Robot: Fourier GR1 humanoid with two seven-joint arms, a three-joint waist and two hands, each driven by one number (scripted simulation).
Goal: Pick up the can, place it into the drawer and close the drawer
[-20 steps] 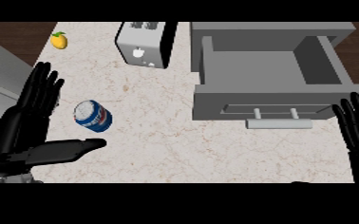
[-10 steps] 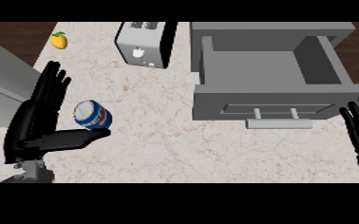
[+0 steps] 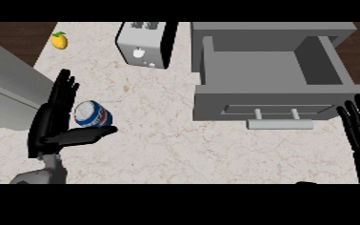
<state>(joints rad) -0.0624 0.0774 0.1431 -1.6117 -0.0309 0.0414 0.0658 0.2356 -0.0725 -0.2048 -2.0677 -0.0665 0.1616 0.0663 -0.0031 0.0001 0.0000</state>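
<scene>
Two black hands show at the counter's edges. Left hand (image 3: 53, 124), fingers straight and thumb spread, brackets the blue-and-white cylindrical can (image 3: 93, 114) standing on the speckled beige counter (image 3: 162, 138). Farther right sits the open grey drawer (image 3: 271, 78). Right hand (image 3: 350, 128) rests open at the right edge.

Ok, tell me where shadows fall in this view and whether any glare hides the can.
Head view: soft, even light; the toaster has a dark right side, the open drawer is shaded along its inner walls, no glare on the can, which stays readable beside the left hand.
</scene>
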